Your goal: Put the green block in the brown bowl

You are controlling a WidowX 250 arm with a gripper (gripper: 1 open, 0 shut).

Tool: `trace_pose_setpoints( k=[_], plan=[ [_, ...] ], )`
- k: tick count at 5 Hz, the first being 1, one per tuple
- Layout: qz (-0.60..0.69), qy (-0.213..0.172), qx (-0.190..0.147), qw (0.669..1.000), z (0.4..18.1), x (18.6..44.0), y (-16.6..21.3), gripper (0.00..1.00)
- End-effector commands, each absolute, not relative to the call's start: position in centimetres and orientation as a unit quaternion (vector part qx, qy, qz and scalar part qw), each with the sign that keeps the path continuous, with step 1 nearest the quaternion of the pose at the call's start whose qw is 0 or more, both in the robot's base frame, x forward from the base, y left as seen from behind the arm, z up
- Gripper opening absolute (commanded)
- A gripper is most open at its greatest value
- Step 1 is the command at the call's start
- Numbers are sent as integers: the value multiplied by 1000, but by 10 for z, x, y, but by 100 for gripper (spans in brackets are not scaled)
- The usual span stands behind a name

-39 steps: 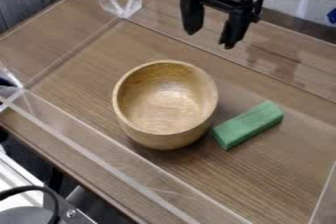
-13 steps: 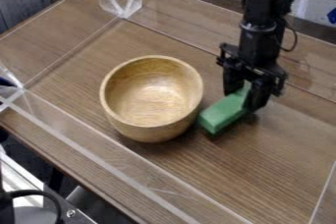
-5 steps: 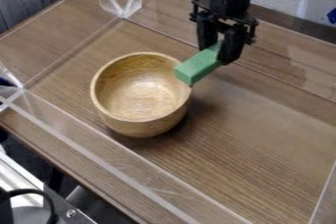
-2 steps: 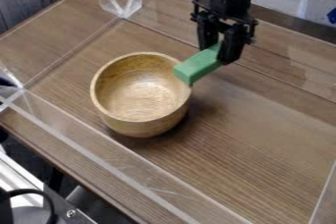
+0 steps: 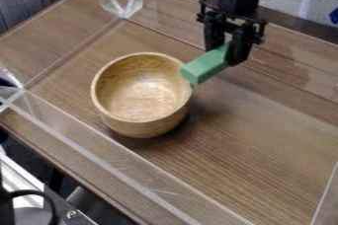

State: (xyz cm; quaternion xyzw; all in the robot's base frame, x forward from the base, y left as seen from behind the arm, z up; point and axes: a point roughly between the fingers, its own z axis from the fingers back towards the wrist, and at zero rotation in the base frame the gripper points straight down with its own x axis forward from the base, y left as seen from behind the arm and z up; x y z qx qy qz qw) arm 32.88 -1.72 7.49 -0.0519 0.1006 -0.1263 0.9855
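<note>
1. Green block (image 5: 205,67) is up in the air, pinched at its far end by the gripper (image 5: 235,49), whose dark fingers are pressed against it from both sides.

2. So the block hangs out of the gripper at a slant, its free end pointing down toward the near-left, right over the brown bowl (image 5: 142,95) at its right rim. It looks clear of the wood, but the gap is too small to be sure.

3. What's changed: a couple of seconds back the block was lying on the table beside the bowl with the gripper coming down on it. Now it's lifted and carried to the rim. Over the last second it has barely shifted, maybe a touch to the right.

4. My read: the pick is done and the carry is mostly done. What's left is moving further left so the whole block sits above the hollow, then letting go.

5. Risk as I see it: drop it here and it could tip off the rim onto the table (image 5: 251,150) instead of inside.
</note>
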Motion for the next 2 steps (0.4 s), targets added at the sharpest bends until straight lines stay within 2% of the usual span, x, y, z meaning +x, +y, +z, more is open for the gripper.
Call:
trace_pose_setpoints(
  k=[1, 2],
  plan=[
    [-121, 88, -51, 987, 90, 338, -28, 0],
    [-118, 93, -51, 987, 95, 331, -17, 0]
  ],
)
